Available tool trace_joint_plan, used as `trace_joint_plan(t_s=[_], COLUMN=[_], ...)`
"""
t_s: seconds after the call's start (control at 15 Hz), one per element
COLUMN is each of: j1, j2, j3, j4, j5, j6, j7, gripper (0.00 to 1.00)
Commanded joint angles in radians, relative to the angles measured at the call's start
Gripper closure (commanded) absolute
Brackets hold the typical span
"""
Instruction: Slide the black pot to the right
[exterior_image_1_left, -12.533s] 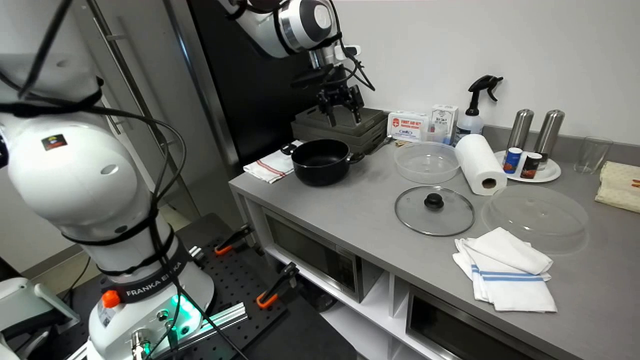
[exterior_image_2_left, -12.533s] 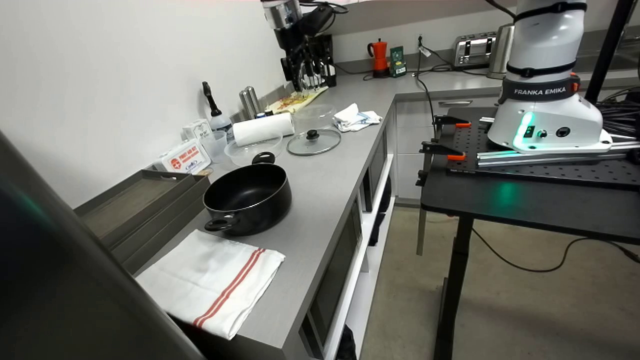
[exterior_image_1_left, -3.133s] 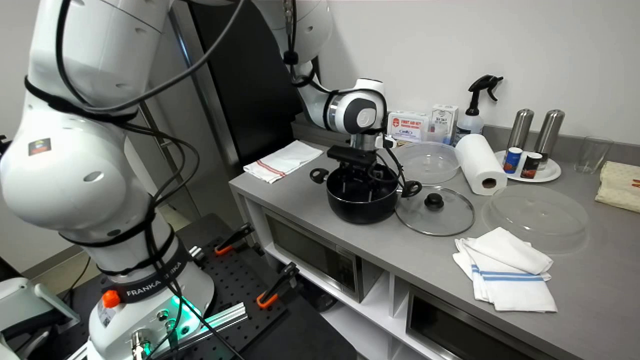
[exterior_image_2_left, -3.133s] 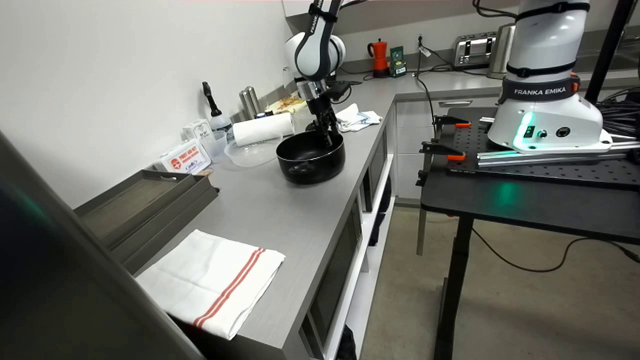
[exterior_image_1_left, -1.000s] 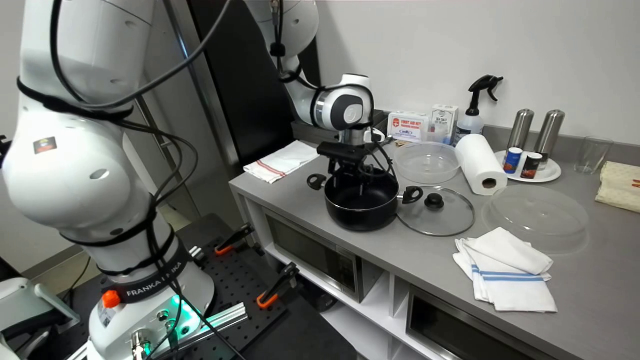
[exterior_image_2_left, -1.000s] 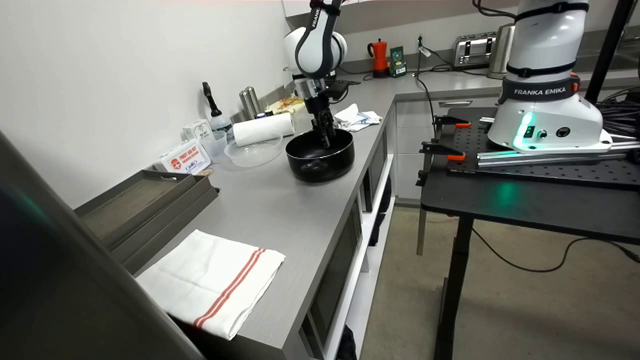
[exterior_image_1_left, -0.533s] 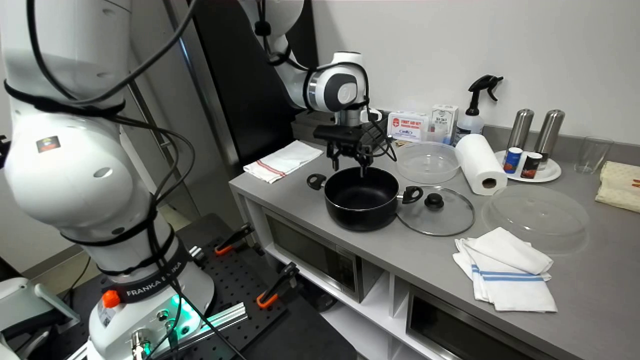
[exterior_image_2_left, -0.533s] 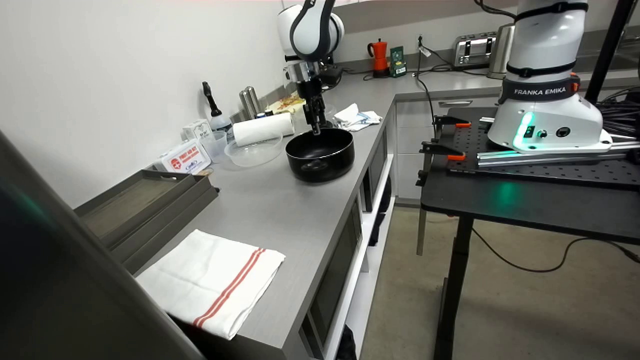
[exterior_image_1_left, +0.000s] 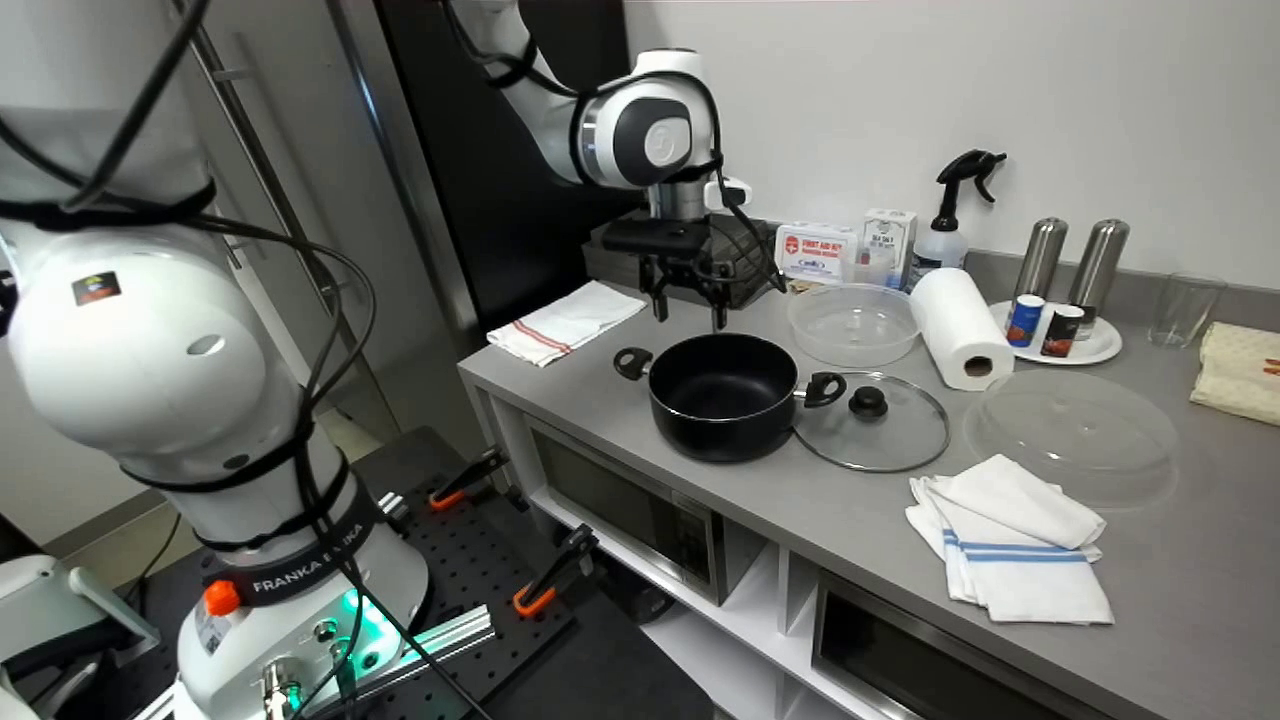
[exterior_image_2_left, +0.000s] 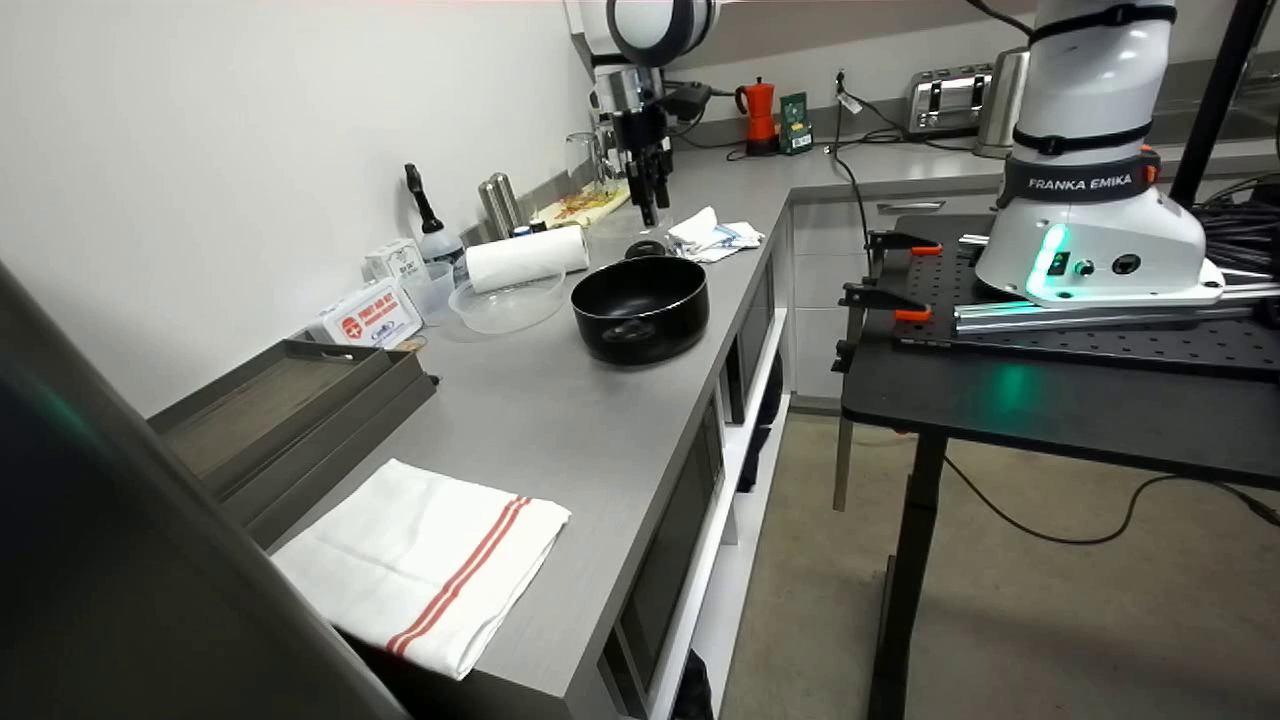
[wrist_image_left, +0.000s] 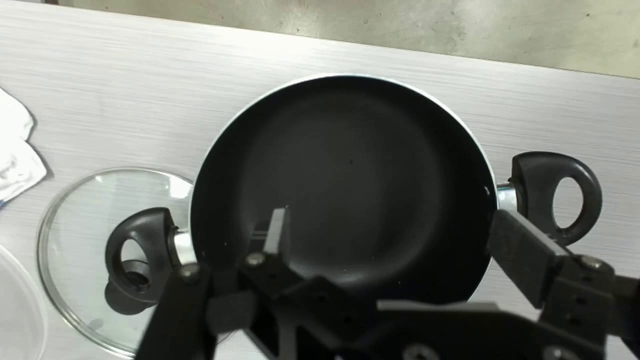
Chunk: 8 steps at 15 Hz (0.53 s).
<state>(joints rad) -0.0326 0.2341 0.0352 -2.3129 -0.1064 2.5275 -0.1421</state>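
Observation:
The black pot (exterior_image_1_left: 722, 385) stands upright on the counter, and it also shows in an exterior view (exterior_image_2_left: 640, 325) and the wrist view (wrist_image_left: 345, 170). One side handle reaches over the edge of the clear glass lid (exterior_image_1_left: 880, 445), which lies flat with its black knob up; the lid also shows in the wrist view (wrist_image_left: 75, 240). My gripper (exterior_image_1_left: 690, 315) is open and empty above the pot's wall-side rim, apart from it. It also shows in an exterior view (exterior_image_2_left: 650, 215). In the wrist view its fingers (wrist_image_left: 390, 217) are wide apart with nothing between them.
A clear plastic bowl (exterior_image_1_left: 855, 330) and a paper towel roll (exterior_image_1_left: 960, 330) stand near the wall. A blue-striped towel (exterior_image_1_left: 1010, 545) lies past the lid. A red-striped towel (exterior_image_2_left: 430, 570) and stacked grey trays (exterior_image_2_left: 290, 410) are at the counter's end.
The pot moved from beside the red-striped towel and trays to beside the glass lid. My gripper was down inside the pot, then rose out of it; the pot stays still over the last second.

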Motion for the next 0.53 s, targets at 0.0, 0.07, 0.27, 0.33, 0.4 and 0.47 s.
trace_joint_plan(t_s=[0.0,0.07,0.27,0.33,0.4,0.47], j1=[0.011,0.011,0.01,0.01,0.01,0.01], j2=[-0.108,-0.122,-0.093,-0.099,-0.102,-0.102], j3=[-0.013,-0.013,-0.013,-0.013,-0.013,-0.013], j4=[-0.103,-0.114,-0.079,-0.085,-0.088,-0.089], j5=[-0.008,-0.006,0.003,0.003,0.003,0.003], j6=[0.028,0.028,-0.001,-0.001,0.0,0.0], j7=[0.007,0.003,-0.002,-0.002,-0.002,-0.002], gripper=[0.0,0.0,0.0,0.0,0.0,0.0])
